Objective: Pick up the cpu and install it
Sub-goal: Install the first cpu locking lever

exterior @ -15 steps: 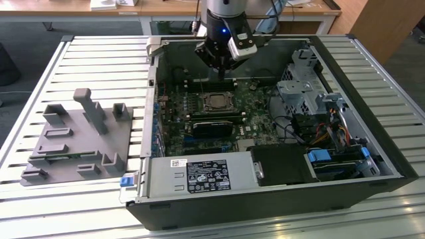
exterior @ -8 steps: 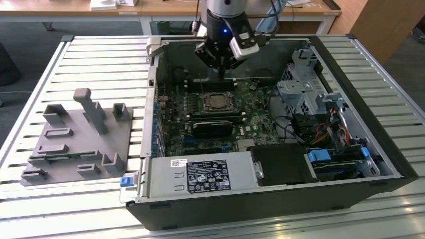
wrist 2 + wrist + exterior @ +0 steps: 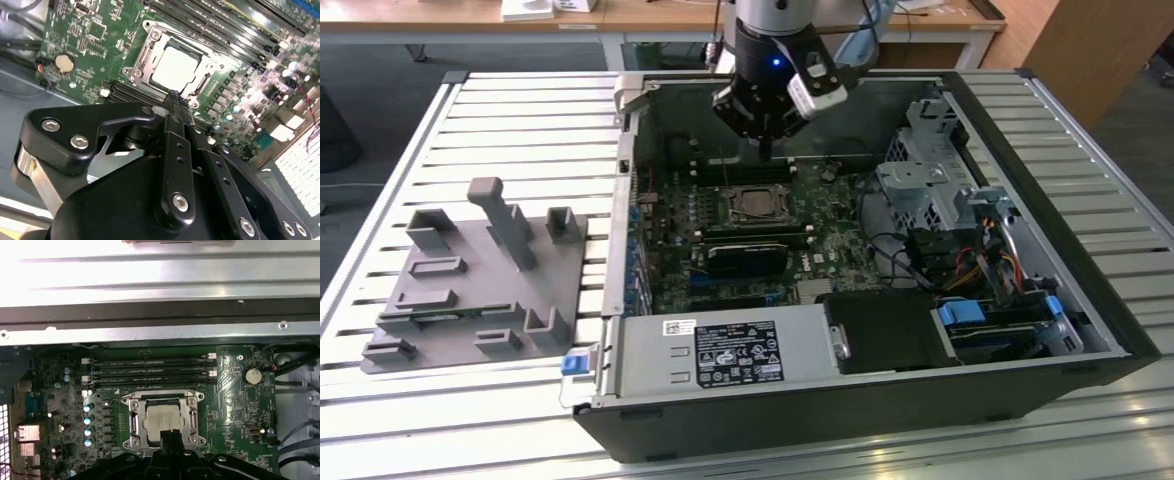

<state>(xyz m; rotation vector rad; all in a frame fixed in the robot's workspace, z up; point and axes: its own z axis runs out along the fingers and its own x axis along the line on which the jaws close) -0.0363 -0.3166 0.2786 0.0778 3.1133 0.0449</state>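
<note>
The gripper (image 3: 172, 97) is seen closed, fingers pressed together, nothing held. Just below and ahead of its tips, the cpu (image 3: 163, 421) is seated in the socket (image 3: 134, 425). Placement appears done; the socket is judged still unlatched.

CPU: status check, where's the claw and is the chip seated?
Claw over the motherboard beside the socket, nothing held. CPU lying flat inside the socket frame. Nothing on top of the chip.

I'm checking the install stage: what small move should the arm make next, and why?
Probably a short straight lift. The cpu already lies square inside the socket frame, and the pincer hangs just above its edge, holding nothing that I can see.
</note>
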